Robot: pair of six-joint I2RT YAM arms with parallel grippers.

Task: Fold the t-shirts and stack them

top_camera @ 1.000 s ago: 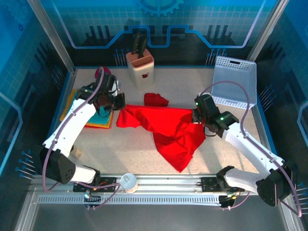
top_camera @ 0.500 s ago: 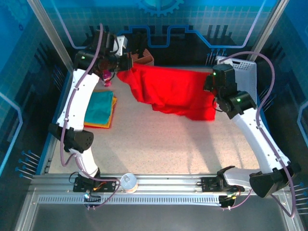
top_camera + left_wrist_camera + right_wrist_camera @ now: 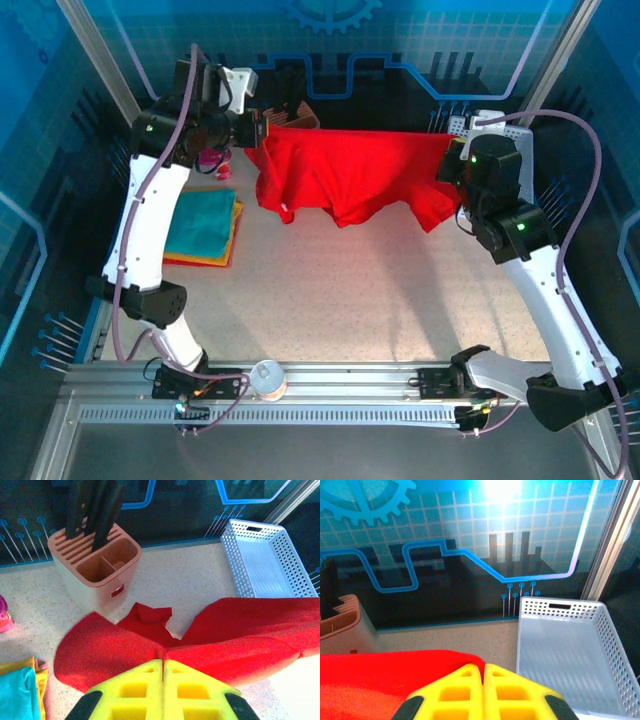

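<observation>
The red t-shirt (image 3: 360, 170) hangs in the air at the back of the table, stretched between both grippers. My left gripper (image 3: 262, 130) is shut on its left top edge, and in the left wrist view the yellow fingertips (image 3: 164, 661) pinch red cloth (image 3: 240, 635). My right gripper (image 3: 455, 170) is shut on the right top edge, its tips (image 3: 483, 667) closed on the red t-shirt (image 3: 385, 675). A folded teal t-shirt (image 3: 200, 222) lies on orange and yellow ones (image 3: 205, 258) at the left of the table.
A knife block (image 3: 95, 565) stands at the back behind the shirt. A white perforated basket (image 3: 500, 135) sits at the back right, close to the right gripper. A pink object (image 3: 215, 162) lies near the pile. A white roll (image 3: 267, 377) rests on the front rail.
Both arms rose and moved back, lifting the red t-shirt off the table. It went from being held lower and bunched to hanging spread between the grippers.
</observation>
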